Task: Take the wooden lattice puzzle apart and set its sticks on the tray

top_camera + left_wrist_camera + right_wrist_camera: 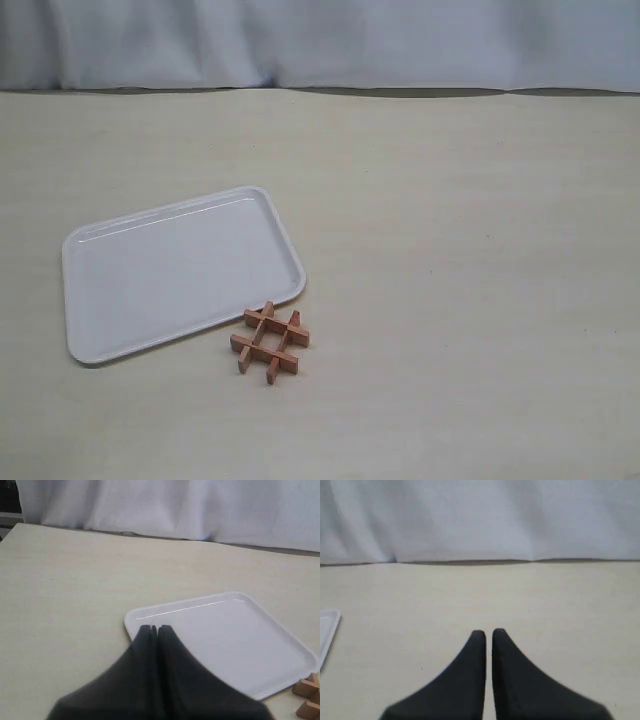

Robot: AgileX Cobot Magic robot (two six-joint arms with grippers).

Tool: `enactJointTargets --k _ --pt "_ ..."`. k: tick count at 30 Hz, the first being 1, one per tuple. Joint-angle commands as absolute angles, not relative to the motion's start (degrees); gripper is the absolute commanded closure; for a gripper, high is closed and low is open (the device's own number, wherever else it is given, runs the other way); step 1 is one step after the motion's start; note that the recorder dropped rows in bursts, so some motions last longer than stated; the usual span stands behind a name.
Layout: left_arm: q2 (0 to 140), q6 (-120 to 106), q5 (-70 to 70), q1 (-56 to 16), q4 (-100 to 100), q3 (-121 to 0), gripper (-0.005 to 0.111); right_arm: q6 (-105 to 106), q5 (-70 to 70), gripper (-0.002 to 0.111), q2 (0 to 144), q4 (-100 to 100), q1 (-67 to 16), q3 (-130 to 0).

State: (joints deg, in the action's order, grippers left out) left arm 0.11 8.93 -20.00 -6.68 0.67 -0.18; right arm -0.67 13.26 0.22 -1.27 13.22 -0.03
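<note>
Left fingers (147, 645) and right fingers (477, 650) are closed, holding nothing. The wooden lattice puzzle (270, 342) lies whole on the desk (460, 260) — lower centre, just beside the tray (170, 275).

No readable text, label, number or sign shows in any view (the flat white rectangular plastic tray (170, 270) bears none).

Glossy white plastic tray (120, 300); matt reddish wooden lattice puzzle (270, 342); matt pale table (450, 250)
</note>
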Motion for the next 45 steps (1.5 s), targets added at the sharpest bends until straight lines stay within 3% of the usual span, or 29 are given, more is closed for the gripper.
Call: enactJointTargets --k 1,11,18,24,29,36,45 --pt "0.0 9.08 -19.8 -6.66 0.88 0.0 0.107 0.83 3.53 0.104 0.0 -0.53 13.15 0.0" --pt "0.0 9.08 -19.8 -6.66 0.88 0.0 0.107 0.41 -3.37 0.104 0.0 -1.38 13.15 0.0" --pt "0.0 9.08 -19.7 -6.66 0.88 0.0 0.107 -16.0 -13.56 0.104 0.0 -25.69 13.15 0.0" --pt "0.0 9.08 -19.81 -6.66 0.88 0.0 0.107 -16.23 -12.31 0.104 0.0 -29.77 13.15 0.0" --pt "0.0 9.08 -19.81 -6.66 0.88 0.0 0.107 -16.23 -16.02 0.104 0.0 -29.51 13.15 0.0" --pt "0.0 9.08 -19.81 -6.66 0.88 0.0 0.107 -30.97 -35.95 0.104 0.0 -24.87 13.15 0.0" --pt "0.0 9.08 -19.81 -6.66 0.88 0.0 0.107 -27.28 -35.29 0.104 21.51 -4.84 13.15 -20.99"
